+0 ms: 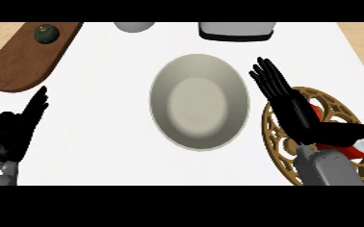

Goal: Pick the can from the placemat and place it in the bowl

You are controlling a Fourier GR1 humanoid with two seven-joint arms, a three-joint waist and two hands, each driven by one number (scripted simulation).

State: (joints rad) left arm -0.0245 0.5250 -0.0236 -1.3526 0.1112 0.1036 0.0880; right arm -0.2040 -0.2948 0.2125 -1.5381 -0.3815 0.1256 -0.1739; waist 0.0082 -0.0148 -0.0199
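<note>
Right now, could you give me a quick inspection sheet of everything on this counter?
Surface: white counter.
Job's things: beige bowl at centre, nothing in it; red can on the gold openwork placemat at right, mostly hidden.
Clutter: wooden board with a dark round fruit; grey object and white-and-black appliance at the far edge.
Robot hands: right robot hand open above the placemat; left robot hand open, resting at left.
Cables: nothing seen.
Surroundings: light wooden surface beyond the counter.
</note>
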